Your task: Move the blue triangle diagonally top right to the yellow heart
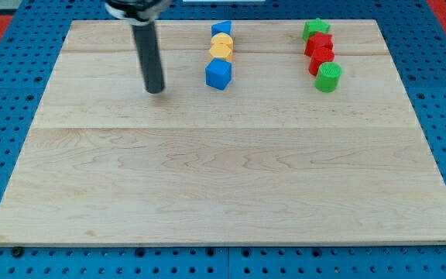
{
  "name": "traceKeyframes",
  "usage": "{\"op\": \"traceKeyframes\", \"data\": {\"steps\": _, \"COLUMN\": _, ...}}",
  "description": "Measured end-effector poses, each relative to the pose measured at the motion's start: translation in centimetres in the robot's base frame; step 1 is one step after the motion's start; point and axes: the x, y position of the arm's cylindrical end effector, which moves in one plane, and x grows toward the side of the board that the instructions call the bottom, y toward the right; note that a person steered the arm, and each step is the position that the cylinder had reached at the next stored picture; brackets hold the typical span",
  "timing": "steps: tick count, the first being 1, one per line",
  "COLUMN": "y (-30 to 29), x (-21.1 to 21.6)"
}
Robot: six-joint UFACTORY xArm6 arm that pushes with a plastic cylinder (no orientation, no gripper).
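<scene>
The blue triangle [221, 29] sits at the top of a column of blocks near the board's top edge, middle of the view. Right below it lies the yellow heart, then a yellow block [221, 42], then a blue cube [218, 74]; they touch or nearly touch. My tip [155, 91] rests on the board to the left of the blue cube, well apart from the column. The dark rod rises from the tip toward the view's top.
At the top right stands a second column: a green star [315, 29], two red blocks [319, 44] [320, 60] and a green cylinder [329, 77]. The wooden board [223, 170] lies on a blue perforated table.
</scene>
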Motion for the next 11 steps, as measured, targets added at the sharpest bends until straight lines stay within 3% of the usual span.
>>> {"op": "traceKeyframes", "data": {"steps": 2, "y": -0.4, "x": -11.9}}
{"op": "traceKeyframes", "data": {"steps": 4, "y": 9.5, "x": -15.6}}
{"op": "traceKeyframes", "data": {"steps": 6, "y": 11.2, "x": -13.8}}
{"op": "traceKeyframes", "data": {"steps": 9, "y": 15.0, "x": -3.3}}
{"op": "traceKeyframes", "data": {"steps": 11, "y": 9.9, "x": -9.1}}
